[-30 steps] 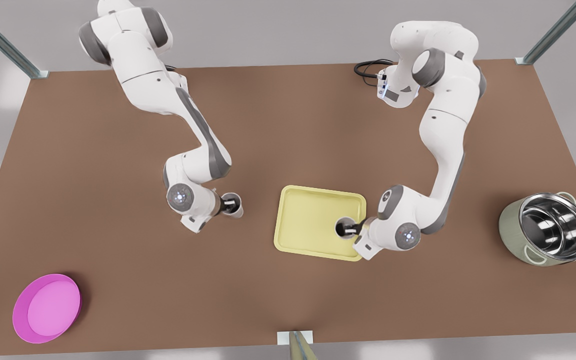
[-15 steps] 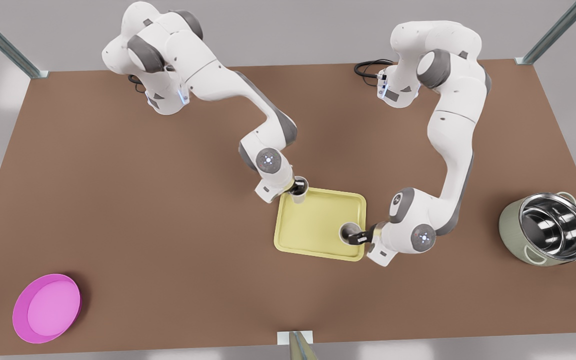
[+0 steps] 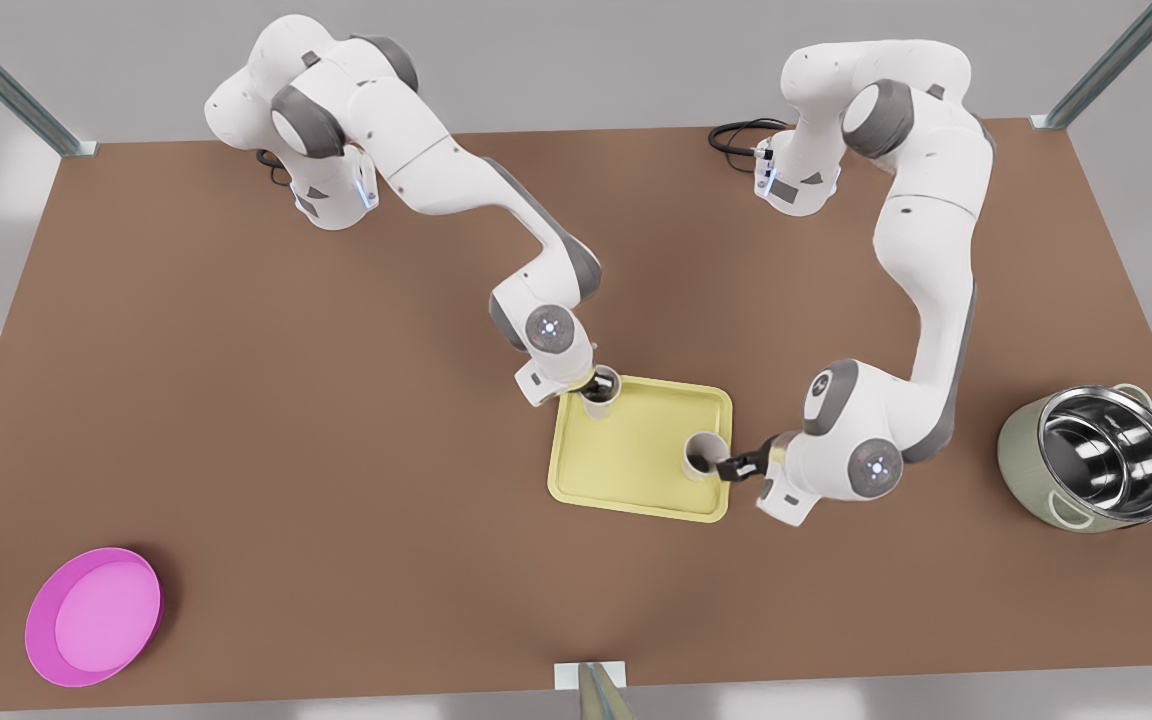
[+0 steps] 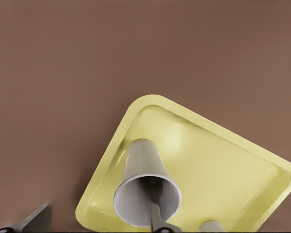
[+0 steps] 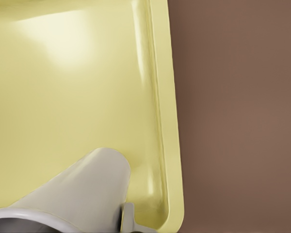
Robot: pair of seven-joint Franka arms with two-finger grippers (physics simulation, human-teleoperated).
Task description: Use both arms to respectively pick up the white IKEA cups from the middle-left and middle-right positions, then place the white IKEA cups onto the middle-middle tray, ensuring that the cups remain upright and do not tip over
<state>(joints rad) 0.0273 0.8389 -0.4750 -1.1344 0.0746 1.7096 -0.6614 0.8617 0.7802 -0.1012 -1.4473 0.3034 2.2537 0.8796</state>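
The pale yellow tray (image 3: 636, 455) lies mid-table. One white cup (image 3: 602, 390) stands upright in the tray's far corner on the front view's left. My left gripper (image 3: 591, 382) is open around its wall. In the left wrist view one finger (image 4: 156, 216) reaches inside this cup (image 4: 145, 187) and the other finger (image 4: 36, 219) stands well clear outside it. The second white cup (image 3: 704, 455) stands upright by the tray's edge on the front view's right. My right gripper (image 3: 730, 465) is open just beside its rim, with one finger (image 5: 128, 218) against the cup's (image 5: 82, 189) outer wall.
A steel pot (image 3: 1096, 455) sits at the front view's right edge of the brown table (image 3: 236, 400). A magenta plate (image 3: 94, 615) lies near the front left corner. A black cable (image 3: 736, 135) coils at the right arm's base.
The left arm carried its cup from the table's left over to the tray's far corner and lowered it. The right arm drew back rightward, its finger leaving the inside of the second cup.
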